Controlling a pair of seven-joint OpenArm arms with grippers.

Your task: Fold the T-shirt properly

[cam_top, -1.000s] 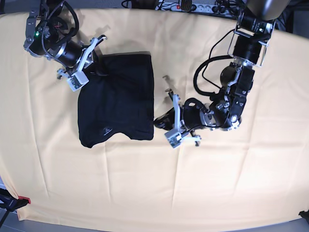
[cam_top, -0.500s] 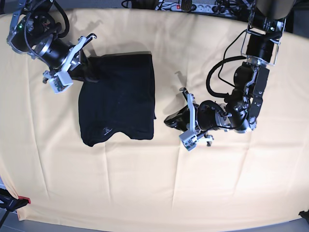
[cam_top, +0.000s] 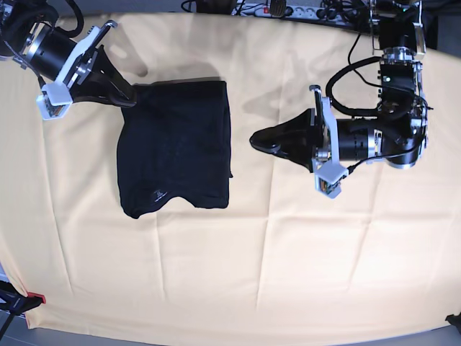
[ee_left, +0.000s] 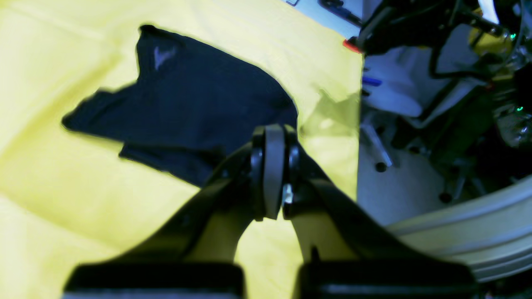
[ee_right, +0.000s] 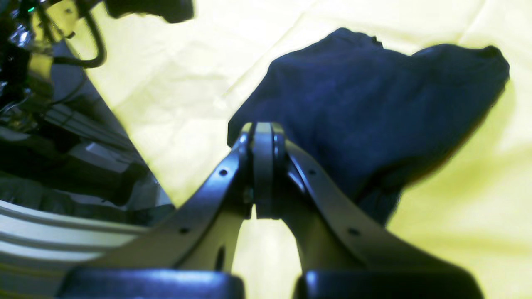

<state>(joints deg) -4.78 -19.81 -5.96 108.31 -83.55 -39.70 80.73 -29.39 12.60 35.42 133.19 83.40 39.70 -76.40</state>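
Your T-shirt (cam_top: 176, 148) lies folded into a compact rectangle on the cloth (cam_top: 288, 274), left of centre, logo at the near edge; little seems left beyond tidying. Both grippers are pressed together and empty: left gripper (cam_top: 261, 140) right of the shirt, right gripper (cam_top: 130, 94) at its far-left corner. Since the earlier frame both arms have drawn back from the shirt.

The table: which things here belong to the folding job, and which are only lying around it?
Belong to the job:
- T-shirt, black, folded on the yellow table cover
- left gripper, shut, holding nothing
- right gripper, shut, holding nothing

Only lying about:
- power strip beyond the far edge
- small red object at the near corner
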